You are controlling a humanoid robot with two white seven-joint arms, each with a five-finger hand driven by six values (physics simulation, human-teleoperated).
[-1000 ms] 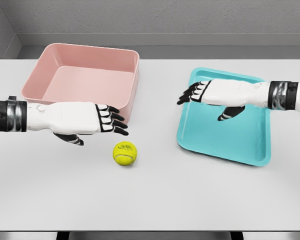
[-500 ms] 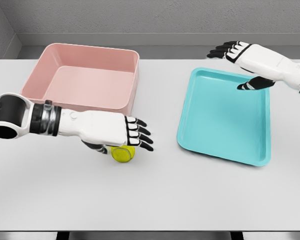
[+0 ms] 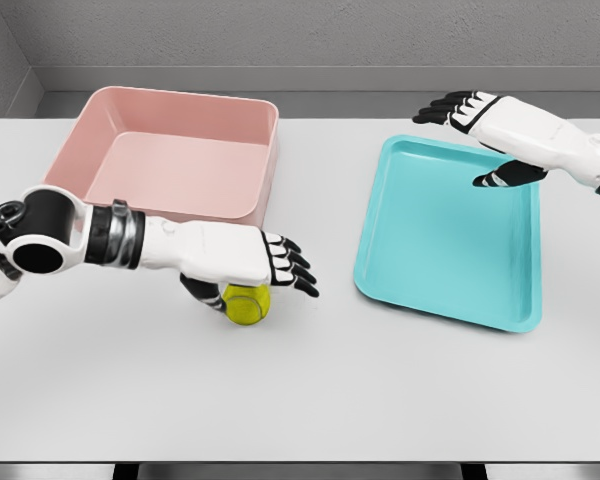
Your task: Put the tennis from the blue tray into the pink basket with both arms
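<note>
White table [image 3: 400,390] filled most of the head view, under a grey back wall. Pink basket [image 3: 262,160] sat at the far left of the table, rectangular, deep-walled, open side up. Blue tray [image 3: 450,280] lay flat to the right, well apart from the basket, slightly skewed.

Left arm entered from the left edge and reached across in front of the basket. Left hand [image 3: 242,259] was palm-down directly over the tennis ball [image 3: 248,306], fingers extended past it toward the tray, thumb curled down at the ball's left side. Palm looked to be touching the top of the ball; fingers not closed round it, so no grasp recorded.

Right hand [image 3: 490,122] hovered over the tray's far right corner, fingers spread and relaxed, thumb hanging down, holding nothing.

Ball was on the bare table, just in front of the basket's near right corner, outside both the basket and the tray.
</note>
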